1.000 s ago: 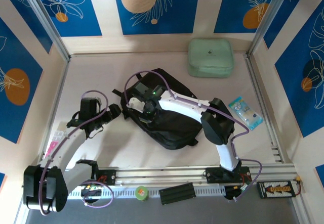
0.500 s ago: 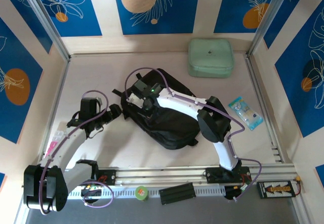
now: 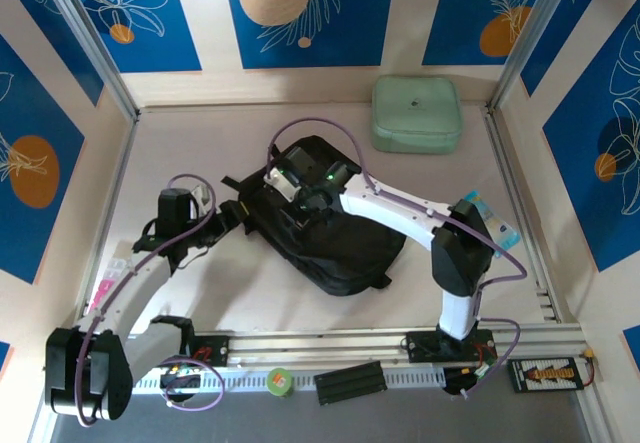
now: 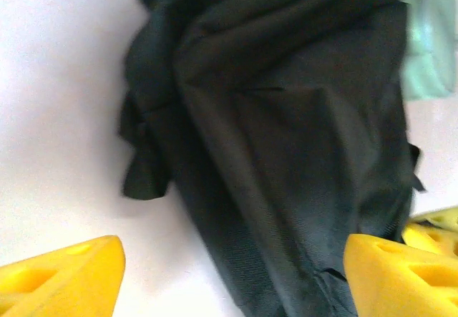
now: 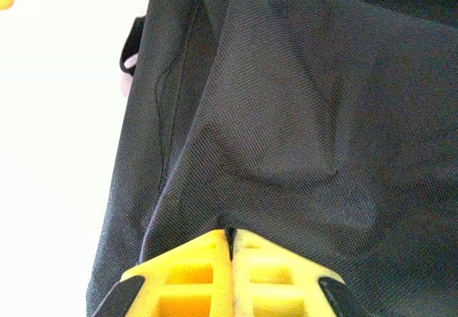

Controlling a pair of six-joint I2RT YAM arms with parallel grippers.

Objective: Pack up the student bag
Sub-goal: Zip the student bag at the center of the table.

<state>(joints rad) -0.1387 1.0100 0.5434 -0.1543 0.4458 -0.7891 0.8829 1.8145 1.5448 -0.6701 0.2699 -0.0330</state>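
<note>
Your big black soft cloth backpack [image 3: 345,248] lies in the middle of the pale table [image 3: 190,143]. Your right gripper [image 5: 230,240] has its yellow fingers pressed together, pinching a fold of the backpack's cloth. Your left gripper [image 4: 230,251] has its fingers wide apart at the backpack's left edge.

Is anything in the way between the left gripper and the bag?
Nothing visible. The left gripper is open right at the bag's left edge, with bare table beside it.
</note>
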